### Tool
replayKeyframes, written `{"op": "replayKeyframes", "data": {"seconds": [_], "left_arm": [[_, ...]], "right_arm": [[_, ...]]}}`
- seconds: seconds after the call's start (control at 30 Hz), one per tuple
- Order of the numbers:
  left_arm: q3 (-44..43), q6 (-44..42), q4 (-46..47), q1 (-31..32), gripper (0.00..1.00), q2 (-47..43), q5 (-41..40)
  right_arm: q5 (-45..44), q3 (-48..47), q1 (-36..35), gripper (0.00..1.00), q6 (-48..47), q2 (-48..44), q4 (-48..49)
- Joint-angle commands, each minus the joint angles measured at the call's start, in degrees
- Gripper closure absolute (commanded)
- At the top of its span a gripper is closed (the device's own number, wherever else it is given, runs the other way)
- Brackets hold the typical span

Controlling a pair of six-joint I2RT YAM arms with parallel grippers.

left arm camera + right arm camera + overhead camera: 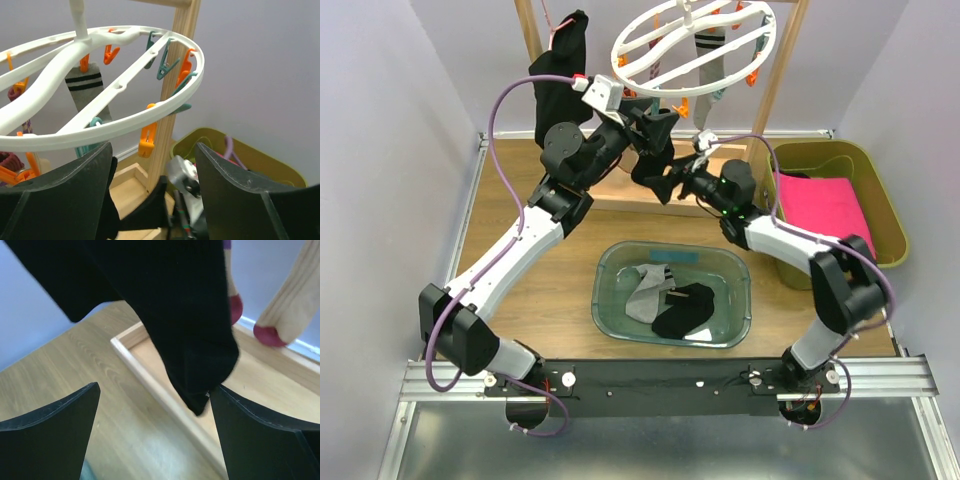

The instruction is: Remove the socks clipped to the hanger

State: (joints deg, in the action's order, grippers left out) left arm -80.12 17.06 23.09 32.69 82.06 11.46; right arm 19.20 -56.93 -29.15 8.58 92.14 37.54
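Hanger (695,45): white ring, wavy bars, orange/teal pegs, hung high at rear from wooden frame (782,80).

Still pegged:
- striped-cuff grey sock (86,90)
- hanging black sock (190,315)
- tan pair w/ maroon toes (285,305)
- maroon scrap at ring's far edge, too cropped to call

Several pegs hang bare.

Done so far: loose grey sock (645,298) + loose black sock (685,312) lying in teal tub (745,295), mid-table. Est. under half-way.

R gripper (155,387): fingers spread wide. Hanging black sock's toe dangles btwn them, close to one finger, not pinched.

L gripper (152,150): fingers spread, nothing held, just below ring's rim.

Olive bin (820,145) off to the right.
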Motion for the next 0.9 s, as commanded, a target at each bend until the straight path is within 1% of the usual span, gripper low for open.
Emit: {"op": "replayKeyframes", "data": {"seconds": [0.0, 0.03, 0.1, 0.13, 0.17, 0.2, 0.23, 0.3, 0.33, 0.4, 0.5, 0.57, 0.6, 0.67, 0.73, 0.87], "left_arm": [[-0.9, -2.2, -4.1, -0.2, 0.25, -2.4, 0.1], [-0.7, -2.9, -4.8, -0.3, 0.25, -3.0, -0.5], [0.0, -5.0, -6.7, -0.3, 0.25, -5.0, -3.6], [0.5, -5.5, -7.1, -0.3, 0.26, -5.7, -5.0], [0.7, -5.6, -7.9, -0.6, 0.28, -6.2, -7.6], [0.9, -5.5, -8.1, -0.8, 0.29, -7.3, -8.4], [1.3, -5.5, -8.3, -0.9, 0.3, -7.7, -8.9], [1.5, -5.5, -8.9, -1.0, 0.3, -9.0, -11.0], [1.7, -5.6, -9.1, -1.2, 0.3, -9.4, -11.0], [1.8, -6.5, -10.1, -1.7, 0.3, -9.9, -14.4], [1.7, -6.5, -11.7, -3.0, 0.26, -9.8, -14.2], [2.1, -6.0, -11.8, -4.6, 0.22, -9.6, -12.4], [2.2, -6.1, -11.7, -5.1, 0.2, -9.0, -8.9], [2.4, -6.7, -10.4, -5.5, 0.17, -8.4, -4.4], [3.8, -7.0, -8.5, -5.6, 0.16, -7.8, -1.7], [6.3, -7.1, -1.5, -5.9, 0.16, -6.7, 0.2]], "right_arm": [[1.6, -7.8, -0.1, 0.04, 2.6, 8.2, 11.9], [1.0, -8.4, -0.2, 0.09, 2.6, 8.7, 11.9], [-0.3, -8.3, -0.2, 0.16, 2.8, 8.9, 13.0], [-1.1, -8.0, -0.3, 0.35, 3.0, 8.8, 13.4], [-2.1, -7.9, -0.3, 0.46, 3.2, 8.8, 13.4], [-2.1, -8.1, -0.3, 0.56, 3.1, 8.9, 13.3], [-2.1, -8.4, -0.3, 0.79, 3.1, 9.2, 12.9], [-2.6, -9.5, -0.3, 0.96, 3.3, 9.4, 11.3], [-3.2, -9.6, -0.3, 0.99, 3.5, 9.5, 10.8], [-3.9, -8.9, -0.4, 0.99, 4.1, 8.7, 9.6], [-5.0, -7.1, -0.4, 0.99, 4.1, 6.5, 8.3], [-5.0, -4.8, -0.4, 0.99, 3.7, 4.6, 7.2], [-5.0, -3.9, -0.4, 0.99, 3.8, 2.7, 6.6], [-4.6, -2.3, -0.4, 0.99, 3.9, 0.8, 4.3], [-3.5, -1.7, -0.4, 0.99, 4.0, -2.0, 0.5], [-1.2, -0.7, -0.4, 0.99, 4.3, -6.7, -5.0]]}}
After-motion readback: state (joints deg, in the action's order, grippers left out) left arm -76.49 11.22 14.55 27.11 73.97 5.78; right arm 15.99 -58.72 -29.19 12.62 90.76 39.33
